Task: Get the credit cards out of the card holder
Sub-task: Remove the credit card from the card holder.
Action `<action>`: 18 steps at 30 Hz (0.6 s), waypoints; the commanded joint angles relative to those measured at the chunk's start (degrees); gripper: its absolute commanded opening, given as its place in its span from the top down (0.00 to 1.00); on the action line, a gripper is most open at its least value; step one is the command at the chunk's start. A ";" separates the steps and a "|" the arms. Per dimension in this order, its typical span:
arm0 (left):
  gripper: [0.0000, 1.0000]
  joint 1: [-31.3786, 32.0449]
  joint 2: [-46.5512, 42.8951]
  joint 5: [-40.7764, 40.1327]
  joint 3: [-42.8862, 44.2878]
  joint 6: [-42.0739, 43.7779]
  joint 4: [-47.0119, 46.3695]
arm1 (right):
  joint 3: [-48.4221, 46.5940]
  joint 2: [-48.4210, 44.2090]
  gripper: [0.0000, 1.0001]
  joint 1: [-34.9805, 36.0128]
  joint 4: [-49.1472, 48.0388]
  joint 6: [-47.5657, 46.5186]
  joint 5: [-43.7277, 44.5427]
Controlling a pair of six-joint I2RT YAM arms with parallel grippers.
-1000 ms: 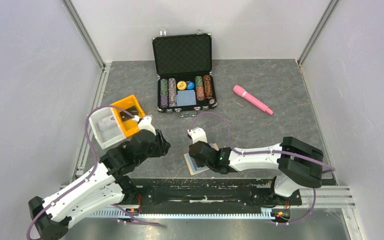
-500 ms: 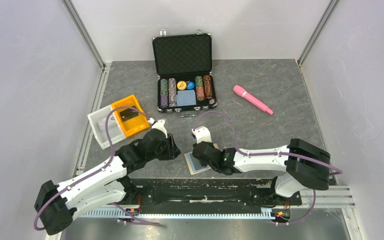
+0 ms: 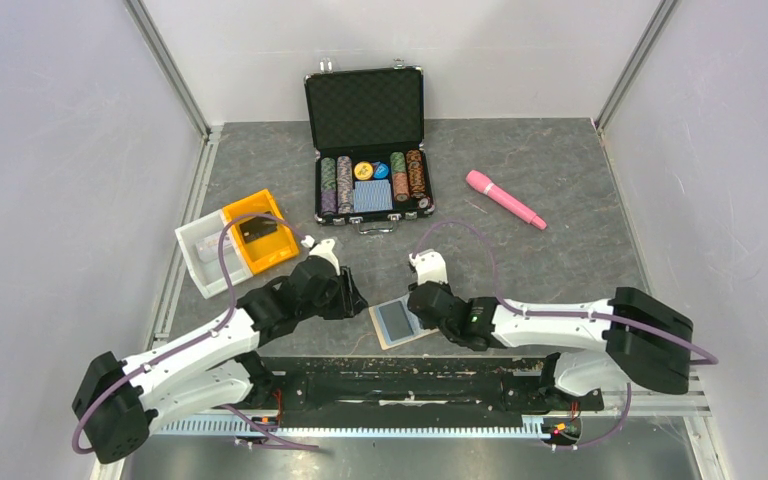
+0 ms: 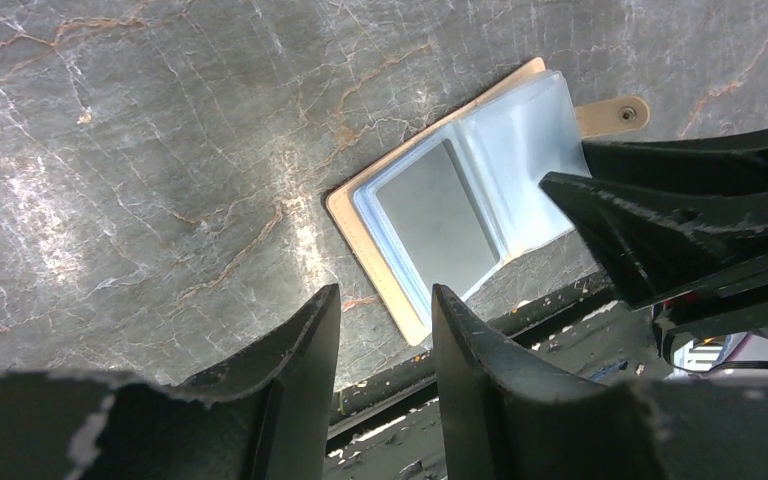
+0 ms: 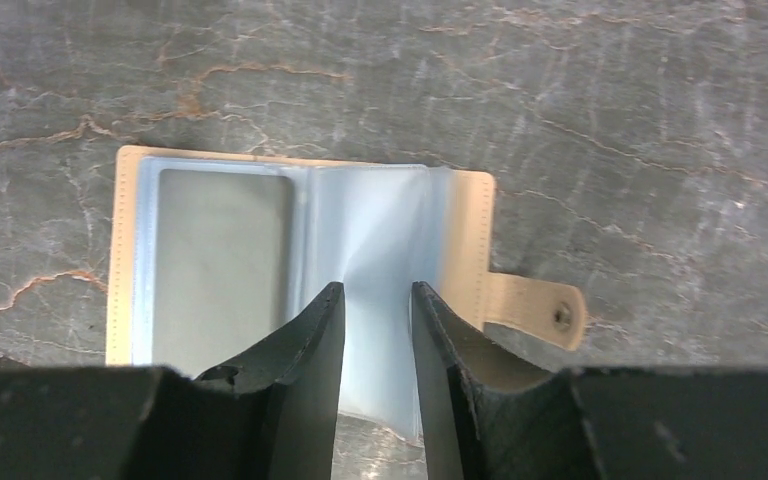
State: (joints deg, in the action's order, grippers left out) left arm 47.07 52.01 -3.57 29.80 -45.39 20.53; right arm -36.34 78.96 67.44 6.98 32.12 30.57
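Note:
The tan card holder [image 3: 397, 323] lies open flat near the table's front edge, clear blue-grey sleeves up, its tab [image 5: 538, 306] pointing right. A grey card [image 5: 222, 265] sits in the left sleeve; it also shows in the left wrist view as the grey card [image 4: 438, 225]. My right gripper [image 5: 377, 288] hangs open just above the right sleeve with nothing gripped between its fingers. In the top view the right gripper [image 3: 422, 308] is at the holder's right edge. Just left of the holder [image 4: 450, 215], my left gripper [image 4: 385, 292] is open and empty; the top view shows the left gripper [image 3: 355, 298].
An open black poker-chip case [image 3: 370, 150] stands at the back centre. A pink marker-like stick [image 3: 505, 198] lies back right. An orange bin [image 3: 255, 232] and a white bin [image 3: 200, 258] sit at the left. A black rail [image 3: 410, 375] runs along the front edge.
The left arm swung right toward the card holder. The right arm drew back to the right, uncovering the open holder, and its jaws widened a little.

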 commanded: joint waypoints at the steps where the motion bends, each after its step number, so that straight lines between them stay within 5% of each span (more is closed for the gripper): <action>1: 0.54 0.13 1.26 1.37 0.15 -1.38 -2.69 | 1.42 -4.44 0.66 -1.77 1.20 1.28 2.66; 10: 0.54 0.13 1.44 -1.59 1.93 0.83 -0.54 | 0.42 -10.19 0.57 -2.31 0.45 -0.24 -3.77; 18: 0.54 0.13 -3.50 -7.63 4.03 2.97 3.86 | -2.82 -3.79 0.44 -2.23 -4.39 -1.85 -13.03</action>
State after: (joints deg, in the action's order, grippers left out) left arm 47.07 52.01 -6.46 30.68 -45.21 22.48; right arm -35.62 71.72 65.12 6.94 31.11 22.46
